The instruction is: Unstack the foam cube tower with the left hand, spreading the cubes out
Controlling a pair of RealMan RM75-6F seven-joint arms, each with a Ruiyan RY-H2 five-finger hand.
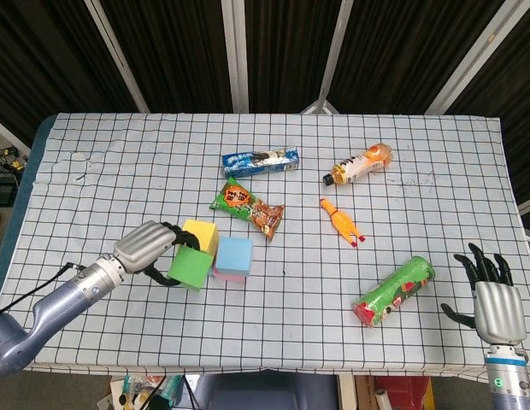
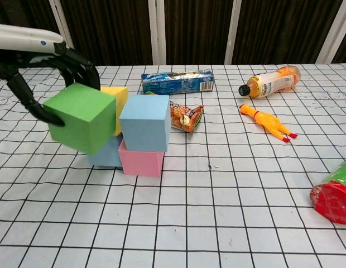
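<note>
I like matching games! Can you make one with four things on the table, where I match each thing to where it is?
Things:
1. green cube
2. pink cube
3. rubber chicken
4. yellow cube

Places:
A. under the light blue cube
B. held up by the left hand
C. lying near the orange drink bottle
D. top layer, beside the light blue cube

Pairs: 1-B, 2-A, 3-C, 4-D

We see the tilted green foam cube (image 2: 81, 118) in the left hand (image 1: 150, 247), beside the yellow-blue-pink foam cube stack (image 2: 141, 134).
</note>
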